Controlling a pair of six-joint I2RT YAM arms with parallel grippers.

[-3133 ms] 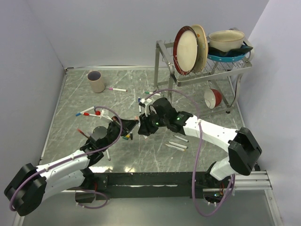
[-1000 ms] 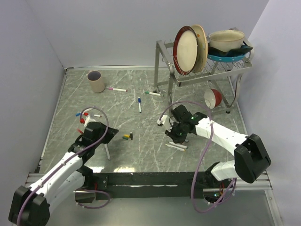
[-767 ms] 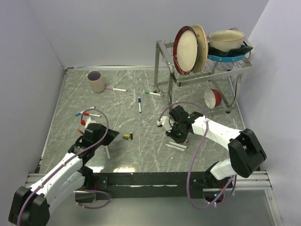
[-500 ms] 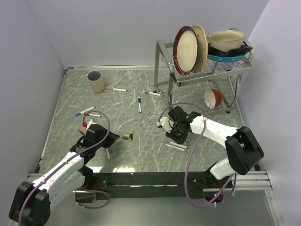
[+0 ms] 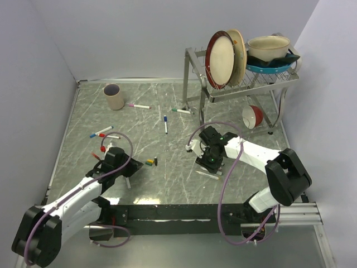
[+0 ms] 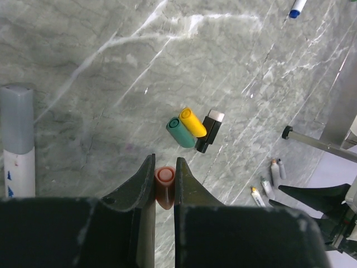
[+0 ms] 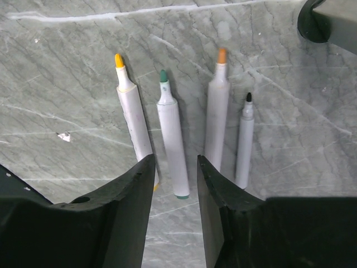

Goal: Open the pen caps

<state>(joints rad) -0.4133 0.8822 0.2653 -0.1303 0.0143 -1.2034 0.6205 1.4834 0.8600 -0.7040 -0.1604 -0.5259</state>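
My left gripper (image 6: pixel 165 174) (image 5: pixel 133 165) is shut on an orange pen cap (image 6: pixel 165 188), low over the table. Just ahead of it lie loose pen caps: green (image 6: pixel 180 133), yellow (image 6: pixel 192 121) and black (image 6: pixel 209 129), seen together as a small cluster (image 5: pixel 150 162). My right gripper (image 7: pixel 175 167) (image 5: pixel 210 164) is open above a row of uncapped white pens with a yellow tip (image 7: pixel 133 120), a green tip (image 7: pixel 171 142), an orange tip (image 7: pixel 217 111) and a black tip (image 7: pixel 244 139). Its jaws straddle the green-tipped pen's rear end without touching it.
Capped pens lie farther back: pink (image 5: pixel 138 105), blue (image 5: pixel 165 124), green (image 5: pixel 181 111), and blue and red ones at the left (image 5: pixel 103 133). A mug (image 5: pixel 114 96) stands back left. A dish rack (image 5: pixel 240 84) with plates and bowls stands back right, its foot (image 7: pixel 329 19) near the pens.
The right gripper's jaws have spread apart over the row of uncapped pens. The left gripper, still holding the orange cap, has crept slightly right toward the loose caps.
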